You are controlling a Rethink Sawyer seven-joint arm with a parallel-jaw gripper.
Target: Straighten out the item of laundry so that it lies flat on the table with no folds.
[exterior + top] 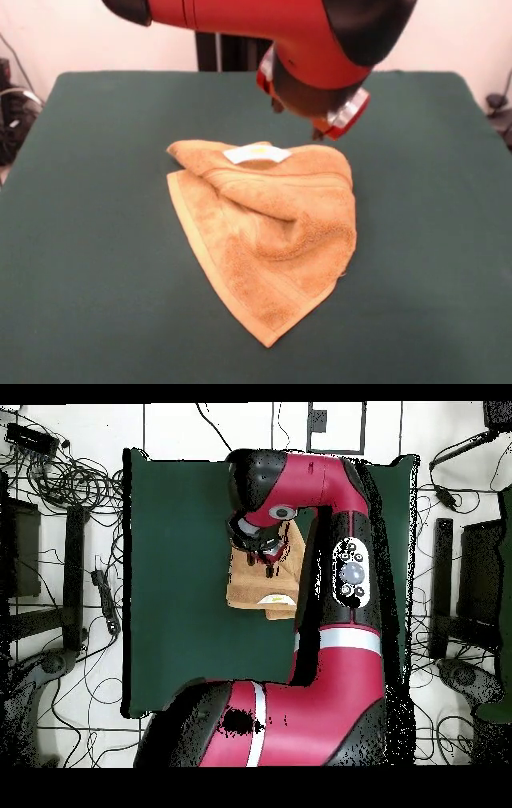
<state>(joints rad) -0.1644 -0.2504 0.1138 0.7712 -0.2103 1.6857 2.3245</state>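
Surface [96,240]: a wide dark green cloth-covered top that carries everything; the towel is the landmark here.
Arm [264,32]: red and black, reaching in from the far side and hanging above the towel's far edge; in the overhead view it covers much of the towel.
Towel [272,240]: golden-orange terry, lying near the surface's middle, crumpled and folded over itself, one corner pointing toward the near edge.
Hand [320,120]: just above the towel's far right part; whether its fingers are apart or together, I cannot tell.
Label [257,154]: small, white, on the towel's far fold.
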